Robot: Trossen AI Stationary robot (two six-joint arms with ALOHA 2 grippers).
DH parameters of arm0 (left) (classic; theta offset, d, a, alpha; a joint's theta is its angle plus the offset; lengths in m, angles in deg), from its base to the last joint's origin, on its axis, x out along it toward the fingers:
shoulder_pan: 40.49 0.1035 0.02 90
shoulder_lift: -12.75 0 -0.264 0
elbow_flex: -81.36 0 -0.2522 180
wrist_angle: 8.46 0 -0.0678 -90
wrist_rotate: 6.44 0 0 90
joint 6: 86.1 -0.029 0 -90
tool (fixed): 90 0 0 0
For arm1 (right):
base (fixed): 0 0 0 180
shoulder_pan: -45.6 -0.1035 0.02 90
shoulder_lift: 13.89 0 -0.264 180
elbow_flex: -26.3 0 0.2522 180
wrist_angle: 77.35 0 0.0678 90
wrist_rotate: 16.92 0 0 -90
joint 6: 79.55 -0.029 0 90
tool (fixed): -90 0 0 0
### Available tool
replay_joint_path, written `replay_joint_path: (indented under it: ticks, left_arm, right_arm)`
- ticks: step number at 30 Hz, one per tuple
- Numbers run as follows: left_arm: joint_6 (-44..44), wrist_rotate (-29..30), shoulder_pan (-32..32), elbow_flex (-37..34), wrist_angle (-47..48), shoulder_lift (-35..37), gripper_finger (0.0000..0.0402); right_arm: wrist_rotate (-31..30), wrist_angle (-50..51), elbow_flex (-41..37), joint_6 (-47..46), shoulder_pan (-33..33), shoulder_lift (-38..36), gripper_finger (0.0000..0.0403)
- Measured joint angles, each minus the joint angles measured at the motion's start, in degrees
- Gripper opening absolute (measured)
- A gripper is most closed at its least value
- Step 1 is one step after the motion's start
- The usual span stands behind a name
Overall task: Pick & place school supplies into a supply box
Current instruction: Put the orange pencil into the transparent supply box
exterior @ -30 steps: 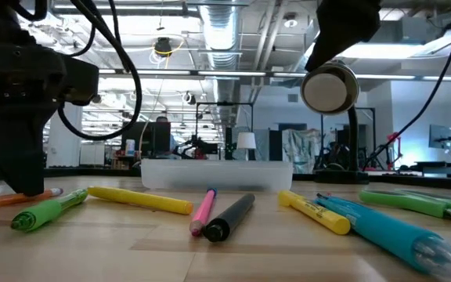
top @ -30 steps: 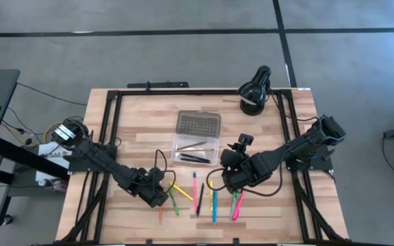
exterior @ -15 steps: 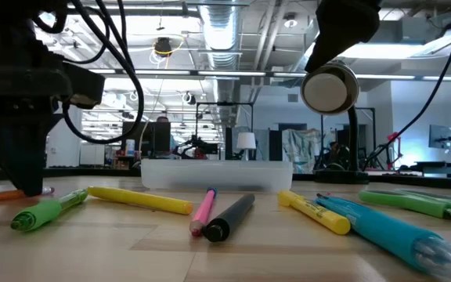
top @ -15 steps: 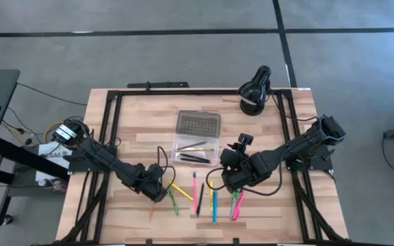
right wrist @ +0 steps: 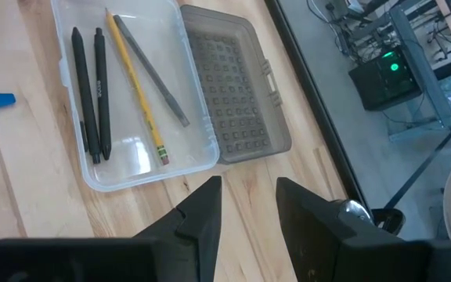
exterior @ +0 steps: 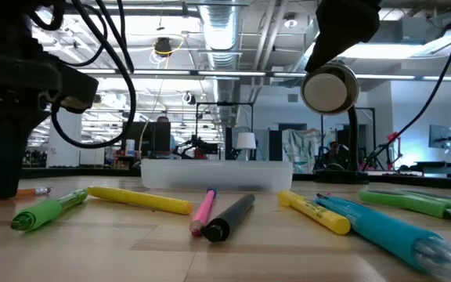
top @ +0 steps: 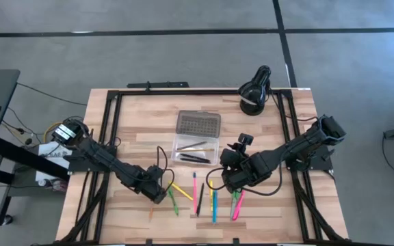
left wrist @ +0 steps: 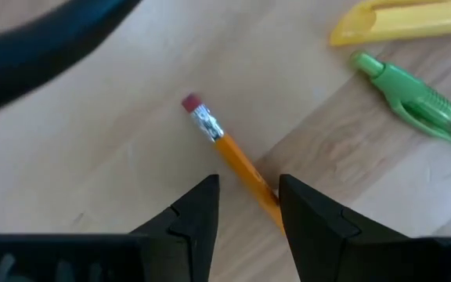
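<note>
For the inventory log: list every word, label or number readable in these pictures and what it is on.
None can be read.
Yellow marker: dark print on the barrel, too blurred.
Black pens in the supply box: small marks, too small.
Nothing else bears text.

The right gripper (right wrist: 247, 205), fingers parted, hangs to the right of the open supply box (right wrist: 143, 94) holding two black pens (right wrist: 91, 94), a yellow pencil (right wrist: 137, 90) and, apparently, a grey pencil (right wrist: 153, 72).
</note>
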Motion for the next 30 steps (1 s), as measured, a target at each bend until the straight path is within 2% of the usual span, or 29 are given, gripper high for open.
replay_joint_path:
  ticks: [14, 25, 30]
  left_arm:
    - [0.7, -1.6, -2.7, 0.1, 4.0, 0.0, 0.0128]
    - [-5.7, -1.4, -3.1, 0.0, 5.4, 0.0, 0.0054]
    - [-9.1, -0.5, -3.1, 0.0, 5.8, 0.0, 0.0033]
  right_arm:
    - [0.0, 0.0, 0.0, 0.0, 0.0, 0.0, 0.0118]
    - [0.0, -0.3, 0.0, 0.0, 0.0, 0.0, 0.0118]
    - [0.0, -0.3, 0.0, 0.0, 0.0, 0.0, 0.0118]
